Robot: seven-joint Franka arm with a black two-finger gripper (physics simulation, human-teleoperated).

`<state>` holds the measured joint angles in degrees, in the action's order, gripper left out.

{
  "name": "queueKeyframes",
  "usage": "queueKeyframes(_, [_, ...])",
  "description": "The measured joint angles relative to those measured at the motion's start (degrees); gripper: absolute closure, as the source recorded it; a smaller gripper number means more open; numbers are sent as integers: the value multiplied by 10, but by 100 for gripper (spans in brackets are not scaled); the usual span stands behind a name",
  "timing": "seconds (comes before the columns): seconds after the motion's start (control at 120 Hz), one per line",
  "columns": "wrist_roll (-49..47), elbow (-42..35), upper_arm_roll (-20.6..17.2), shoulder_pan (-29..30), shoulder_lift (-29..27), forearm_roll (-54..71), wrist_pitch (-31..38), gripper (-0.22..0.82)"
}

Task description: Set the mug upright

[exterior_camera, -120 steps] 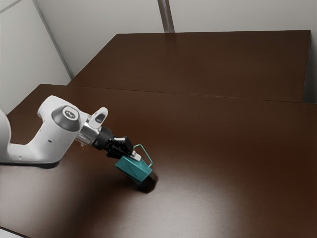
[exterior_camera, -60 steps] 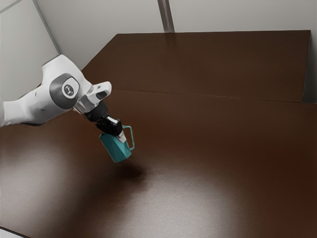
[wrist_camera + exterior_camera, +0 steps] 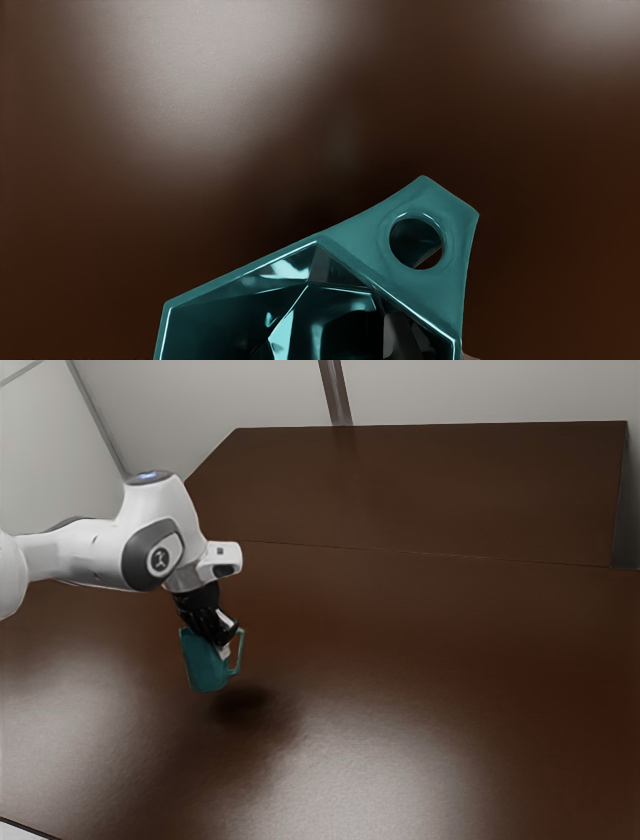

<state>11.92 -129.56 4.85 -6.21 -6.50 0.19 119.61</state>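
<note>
Pale walls (image 3: 480,390) and a table (image 3: 480,630) mark a room

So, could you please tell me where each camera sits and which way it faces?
Exterior view: beside the arm, looking down across the table; arm, hand and gripper show.
Wrist view: on the hand, looking into the mug's open top and toward the table; what looks like a finger shows inside the mug.
Both share the mug and table.
</note>
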Motion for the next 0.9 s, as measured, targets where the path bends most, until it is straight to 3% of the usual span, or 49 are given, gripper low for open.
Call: queueKeyframes(0.9, [-204,-41,-22,-2,49,145,199,79])
